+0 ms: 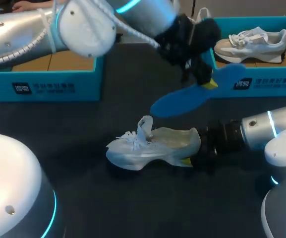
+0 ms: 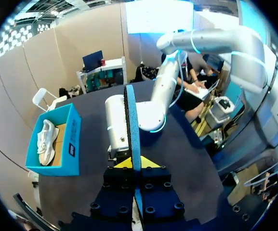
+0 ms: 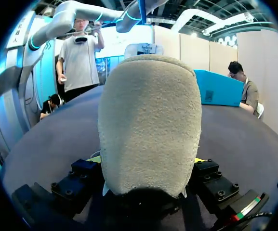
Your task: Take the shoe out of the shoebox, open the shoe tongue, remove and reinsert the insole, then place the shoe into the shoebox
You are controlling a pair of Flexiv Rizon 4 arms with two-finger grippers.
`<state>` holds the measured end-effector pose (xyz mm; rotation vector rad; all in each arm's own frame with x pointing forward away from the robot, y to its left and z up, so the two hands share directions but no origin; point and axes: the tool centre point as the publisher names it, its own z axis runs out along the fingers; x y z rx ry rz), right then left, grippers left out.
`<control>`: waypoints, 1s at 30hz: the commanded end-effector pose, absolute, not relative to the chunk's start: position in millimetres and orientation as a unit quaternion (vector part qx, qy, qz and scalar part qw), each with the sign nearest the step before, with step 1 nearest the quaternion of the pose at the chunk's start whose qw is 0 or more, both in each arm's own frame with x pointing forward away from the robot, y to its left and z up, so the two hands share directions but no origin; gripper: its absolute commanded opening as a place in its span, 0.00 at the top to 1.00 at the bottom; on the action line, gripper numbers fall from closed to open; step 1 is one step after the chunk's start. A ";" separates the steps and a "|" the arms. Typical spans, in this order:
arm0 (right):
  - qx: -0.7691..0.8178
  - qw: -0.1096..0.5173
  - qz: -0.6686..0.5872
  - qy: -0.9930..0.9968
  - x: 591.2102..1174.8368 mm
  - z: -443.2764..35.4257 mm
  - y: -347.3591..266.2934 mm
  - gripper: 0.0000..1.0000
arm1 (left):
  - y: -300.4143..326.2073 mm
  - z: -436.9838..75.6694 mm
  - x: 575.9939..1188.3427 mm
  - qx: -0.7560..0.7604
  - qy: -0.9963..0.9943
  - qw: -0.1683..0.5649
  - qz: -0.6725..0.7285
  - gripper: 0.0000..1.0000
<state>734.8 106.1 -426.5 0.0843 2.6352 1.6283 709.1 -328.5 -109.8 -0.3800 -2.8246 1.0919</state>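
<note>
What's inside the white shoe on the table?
In the white shoe only pale lining shows; the blue insole is out, held in the left pincer. The toe end is covered by the upper.

The left arm [image 1: 19,27] and right arm [image 1: 276,124] are silver-white with glowing cyan rings, black screw-studded mounts and yellow fingertips [image 2: 124,163].

Dark, nearly black table [image 1: 133,208]. Sitting on it: a white sneaker [image 1: 152,146] around the middle, toe pointing to 9 o'clock. It looks like it's resting sole-down, though the heel end is hard to make out. There's a teal shoebox [image 1: 48,85] at 10 o'clock and a second teal shoebox [image 1: 266,83] at 2 o'clock, well apart.
</note>
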 end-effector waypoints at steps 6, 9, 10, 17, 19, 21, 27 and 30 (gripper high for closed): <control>0.028 0.022 0.524 0.851 737.9 -432.2 107.0 1.00 | -310.8 -87.9 707.2 -0.082 -0.888 0.090 0.444 1.00; 0.028 0.022 0.524 0.851 737.9 -432.2 107.0 1.00 | -307.3 -81.2 706.1 -0.051 -0.875 0.109 0.469 1.00; 0.028 0.022 0.524 0.851 737.9 -432.2 107.0 1.00 | -306.2 -79.6 706.3 -0.040 -0.871 0.113 0.477 1.00; 0.028 0.022 0.524 0.851 737.9 -432.2 107.0 1.00 | -295.8 -68.2 706.1 0.014 -0.829 0.159 0.536 1.00; 0.028 0.022 0.524 0.851 737.9 -432.2 107.0 1.00 | -294.4 -67.2 706.4 0.030 -0.821 0.162 0.547 1.00; 0.028 0.022 0.524 0.851 737.9 -432.2 107.0 1.00 | -292.9 -65.9 706.6 0.041 -0.809 0.171 0.560 1.00; 0.028 0.022 0.524 0.851 737.9 -432.2 107.0 1.00 | -290.4 -58.8 706.2 0.083 -0.773 0.190 0.599 1.00; 0.028 0.022 0.524 0.851 737.9 -432.2 107.0 1.00 | -289.0 -52.4 703.3 0.089 -0.760 0.198 0.613 1.00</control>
